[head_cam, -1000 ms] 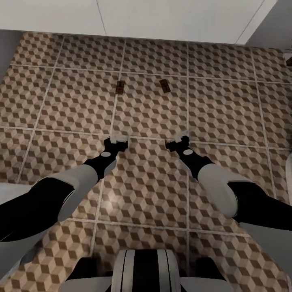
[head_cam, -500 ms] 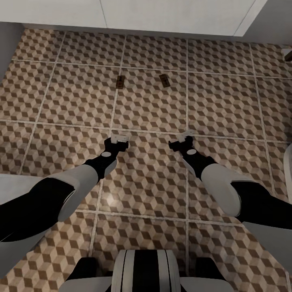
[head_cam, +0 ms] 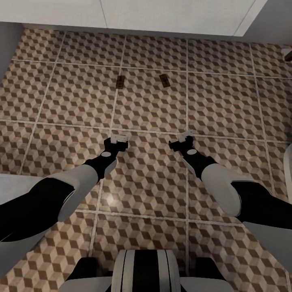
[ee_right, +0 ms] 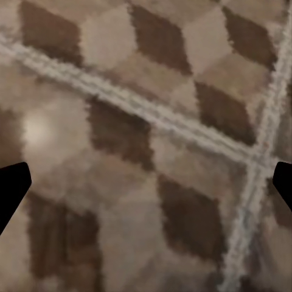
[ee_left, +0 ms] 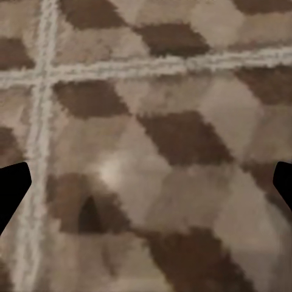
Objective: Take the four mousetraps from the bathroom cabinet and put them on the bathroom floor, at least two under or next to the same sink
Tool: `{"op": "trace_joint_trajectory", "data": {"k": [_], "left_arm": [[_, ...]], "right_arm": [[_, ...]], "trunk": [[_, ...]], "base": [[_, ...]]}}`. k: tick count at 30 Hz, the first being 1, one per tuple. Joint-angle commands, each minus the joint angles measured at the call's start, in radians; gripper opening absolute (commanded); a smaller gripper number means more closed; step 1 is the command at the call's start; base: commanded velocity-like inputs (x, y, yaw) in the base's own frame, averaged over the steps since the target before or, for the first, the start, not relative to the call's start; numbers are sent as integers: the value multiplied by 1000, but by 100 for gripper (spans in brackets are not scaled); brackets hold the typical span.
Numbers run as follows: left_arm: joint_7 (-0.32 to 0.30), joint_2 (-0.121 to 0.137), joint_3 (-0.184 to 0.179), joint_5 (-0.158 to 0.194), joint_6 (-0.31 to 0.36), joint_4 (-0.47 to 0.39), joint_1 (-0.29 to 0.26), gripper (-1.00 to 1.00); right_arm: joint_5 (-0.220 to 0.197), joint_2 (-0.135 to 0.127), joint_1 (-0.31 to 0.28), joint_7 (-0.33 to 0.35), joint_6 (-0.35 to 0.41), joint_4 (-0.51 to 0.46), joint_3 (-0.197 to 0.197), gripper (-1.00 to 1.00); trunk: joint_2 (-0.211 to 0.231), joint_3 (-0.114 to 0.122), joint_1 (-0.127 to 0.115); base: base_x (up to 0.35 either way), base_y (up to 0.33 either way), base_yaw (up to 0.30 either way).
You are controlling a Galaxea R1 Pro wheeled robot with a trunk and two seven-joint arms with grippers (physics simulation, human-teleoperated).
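The fingers of the left gripper (head_cam: 118,139) stand apart and hold nothing; in the left wrist view only their dark tips (ee_left: 12,188) frame bare tile. The fingers of the right gripper (head_cam: 184,138) are spread and empty too. Both hang low over the bathroom floor (head_cam: 146,178).

Beyond them, toward the white cabinet (head_cam: 162,14), two mousetraps lie flat on the floor, well apart from the fingers. The left mousetrap (head_cam: 120,81) points its long axis almost straight at the cabinet and sits ahead of the left gripper. The right mousetrap (head_cam: 164,80) is a little slanted and is nearer to the right gripper.

The traps' metal parts are too small to make out. A white object (head_cam: 288,170) at the right edge is cut off.
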Motion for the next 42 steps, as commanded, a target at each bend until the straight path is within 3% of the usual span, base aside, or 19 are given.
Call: {"op": "trace_joint_trajectory", "data": {"k": [1,3,26,42], "left_arm": [[3,0,-9,9,-3,1,-1,100],[3,0,-9,9,-3,1,-1,100],[3,0,-9,10,-2,4,0,100],[0,0,-9,11,-3,6,3,100]], "right_arm": [[9,0,-1,-5,-3,2,-4,100],[9,0,-1,-5,-3,2,-4,100],[9,-1,0,-4,-4,3,-4,100],[9,-13,6,-3,-51,4,-3,100]], "trunk": [[0,0,0],[0,0,0],[5,88,-10],[9,150,-18]], "base": [[0,0,0],[0,0,0],[0,0,0],[0,0,0]]}}
